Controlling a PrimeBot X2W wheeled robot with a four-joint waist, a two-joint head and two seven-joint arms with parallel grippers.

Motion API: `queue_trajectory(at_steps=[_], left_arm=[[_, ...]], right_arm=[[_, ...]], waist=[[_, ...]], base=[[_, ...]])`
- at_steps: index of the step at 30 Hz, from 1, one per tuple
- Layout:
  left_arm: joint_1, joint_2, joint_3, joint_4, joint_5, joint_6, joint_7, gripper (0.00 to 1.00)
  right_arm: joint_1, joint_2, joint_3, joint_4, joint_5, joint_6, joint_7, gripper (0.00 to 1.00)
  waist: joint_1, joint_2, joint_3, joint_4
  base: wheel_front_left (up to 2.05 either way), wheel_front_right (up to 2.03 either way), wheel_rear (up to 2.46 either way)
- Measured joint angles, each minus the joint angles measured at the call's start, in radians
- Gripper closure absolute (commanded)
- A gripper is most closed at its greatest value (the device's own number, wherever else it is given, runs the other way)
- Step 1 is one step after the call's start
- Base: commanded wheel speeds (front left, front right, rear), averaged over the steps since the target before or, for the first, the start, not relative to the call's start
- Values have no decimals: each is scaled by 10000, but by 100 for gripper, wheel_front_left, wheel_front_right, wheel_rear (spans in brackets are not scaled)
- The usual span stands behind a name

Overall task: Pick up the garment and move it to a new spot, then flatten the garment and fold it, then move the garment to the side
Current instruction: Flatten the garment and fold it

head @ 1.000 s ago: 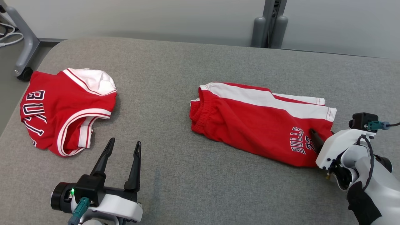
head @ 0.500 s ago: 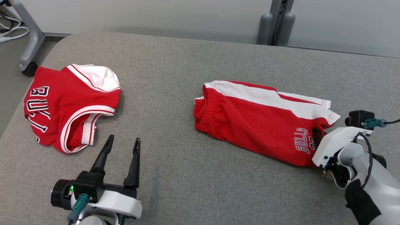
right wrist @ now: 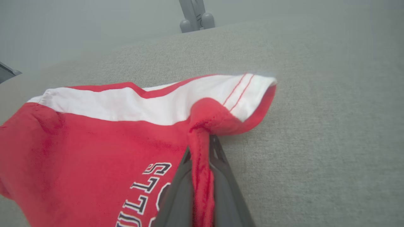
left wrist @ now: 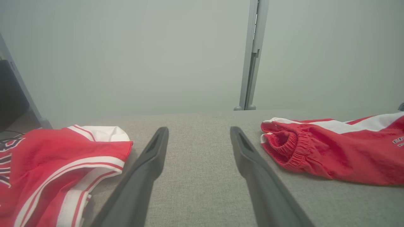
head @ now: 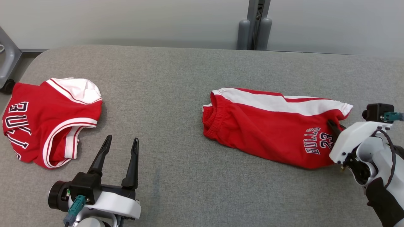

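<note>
The garment, red shorts (head: 271, 132) with a white side stripe and "BULLS 23" lettering, lies on the grey table at the right, waistband toward the middle. My right gripper (head: 332, 124) is shut on the leg hem at the shorts' right end. In the right wrist view the red hem (right wrist: 202, 126) is bunched and pinched between the two dark fingers of the right gripper (right wrist: 200, 148). My left gripper (head: 122, 138) stands open over bare table at the lower left, well apart from the shorts. In the left wrist view, the left gripper (left wrist: 199, 130) has its jaws wide, with the shorts' waistband (left wrist: 290, 148) to the right.
A red and white jersey (head: 47, 119) lies crumpled at the table's left end, also seen as the jersey (left wrist: 56, 160) in the left wrist view. The grey padded table (head: 176, 94) has rounded far corners. A grey post (head: 254, 28) stands behind it, and a frame leg with a caster (head: 6, 72) at far left.
My right gripper has shut on the shorts' leg hem, and the hem has gathered and lifted a little. The head camera has shifted. The left arm stays put.
</note>
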Motion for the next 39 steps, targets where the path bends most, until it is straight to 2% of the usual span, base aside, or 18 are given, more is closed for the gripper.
queue_trajectory(at_steps=[10, 16, 20, 29, 39], left_arm=[[-12, -35, -117, 75, -84, -50, 0, 0], [-125, -48, -360, 144, -228, -48, 0, 0], [-155, -50, -675, 153, -523, 61, 0, 0], [-392, -54, -1718, 130, -1072, 428, 0, 0], [-641, -56, -2470, 138, -1352, 644, 0, 0]], right_arm=[[-179, -178, 838, -2339, 2399, 0, 1160, 100], [-495, -48, 1160, -2775, 3434, 0, 1417, 100], [-780, 138, 1515, -2577, 3563, 0, 1459, 100], [-1644, 748, 2075, -1087, 3601, 0, 1559, 100], [-2072, 1149, 2121, 44, 3917, 0, 1208, 100]], waist=[[0, 0, 12, -3], [0, 0, -22, 281], [0, 0, -35, 570], [0, 0, 98, 1415], [0, 0, 282, 1988]], base=[[0, 0, 0], [0, 0, 0], [0, 0, 0], [0, 0, 0], [0, 0, 0]])
